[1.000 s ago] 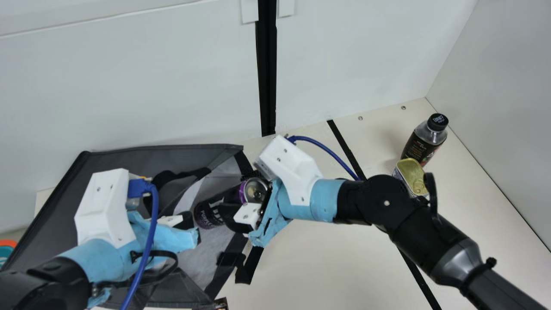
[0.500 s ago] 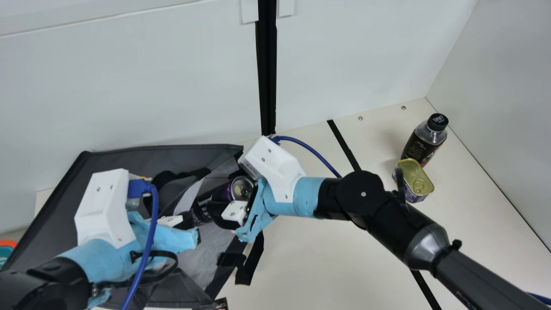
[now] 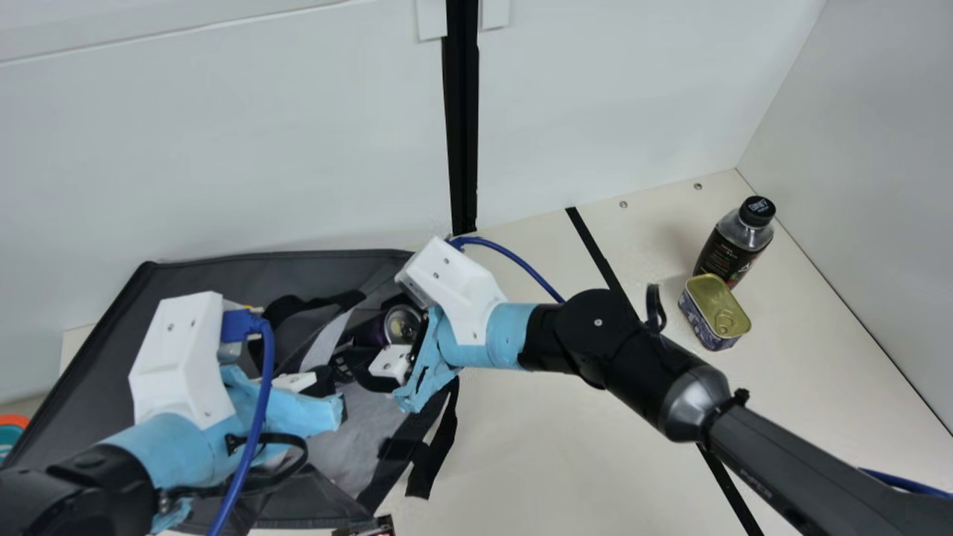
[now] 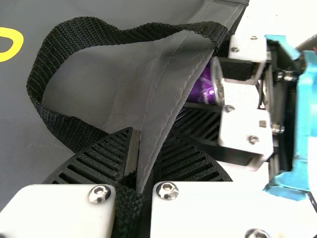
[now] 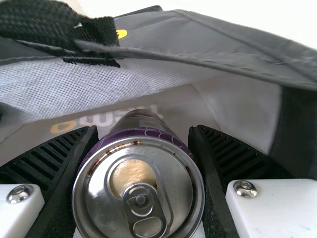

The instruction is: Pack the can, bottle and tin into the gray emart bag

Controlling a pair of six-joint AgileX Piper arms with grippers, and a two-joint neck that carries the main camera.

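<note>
In the main view my left gripper (image 3: 324,381) is at the rim of the gray bag (image 3: 260,264). The left wrist view has my left gripper (image 4: 148,144) shut on the bag's edge (image 4: 166,106), beside a black strap. My right gripper (image 3: 372,365) holds the purple-black can (image 3: 403,324) at the bag's mouth. From the right wrist, my right gripper (image 5: 143,134) is shut on the can (image 5: 138,183), lid facing the camera, its far end toward the bag's inside. The dark bottle (image 3: 733,242) stands at the right, the tin (image 3: 715,309) just in front of it.
The white back wall (image 3: 223,149) rises behind the bag, and a side wall (image 3: 871,186) stands beyond the bottle. A black line (image 3: 595,249) crosses the table (image 3: 551,447). An orange and teal object (image 3: 11,432) lies at the far left.
My right arm has moved left, carrying the can farther into the bag's opening. The tin, earlier partly covered by that arm, is now in full view. My left arm has kept still.
</note>
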